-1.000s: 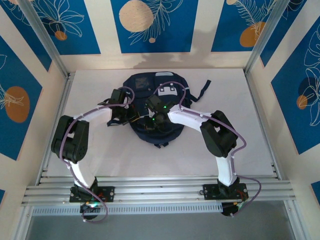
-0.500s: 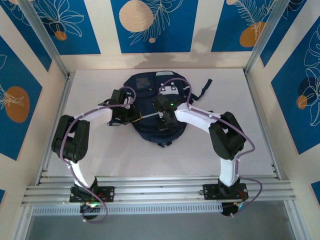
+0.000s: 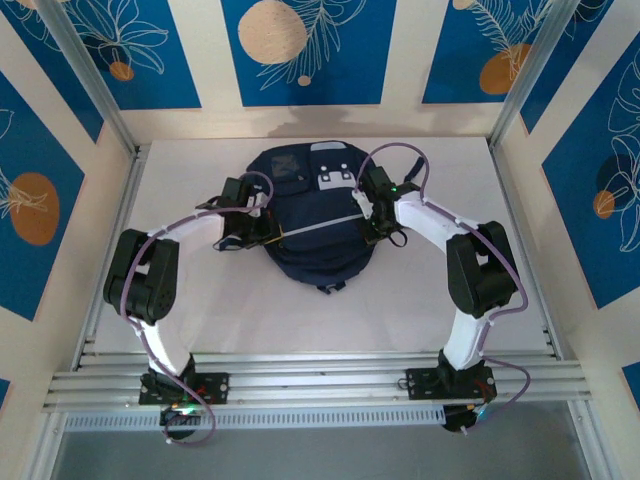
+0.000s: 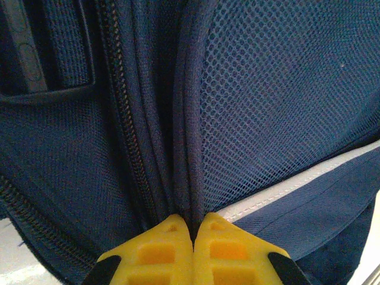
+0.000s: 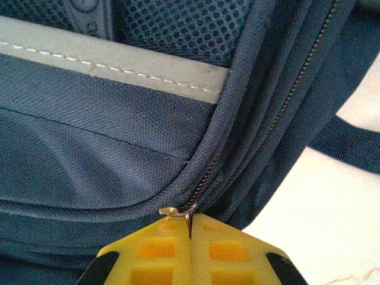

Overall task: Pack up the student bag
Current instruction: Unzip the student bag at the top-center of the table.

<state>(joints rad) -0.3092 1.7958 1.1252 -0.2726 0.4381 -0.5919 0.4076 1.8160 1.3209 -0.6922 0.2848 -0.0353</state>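
Student bag [image 3: 312, 258] lies flat mid-worktop [image 3: 200, 300], toward the far wall, w/ one arm at each side per top view. Top cam is too coarse to show the grips; the wrist cams do. Left wrist: left jaws pinched tight on a navy piping ridge [image 4: 189, 148] beside a zip, mesh [image 4: 285, 83] to its right. Right wrist: right jaws closed on the metal zip pull [image 5: 177, 211] at the bag's edge, below grey trim [image 5: 119, 68]; strap [image 5: 347, 142] lies on bare worktop.

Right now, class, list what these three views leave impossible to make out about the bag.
Inside of the student bag: all views, covered by its fabric.
Print on the white-grey patch: top view, too small.
Zipper pull: right wrist view, mostly pinched inside the shut right gripper.
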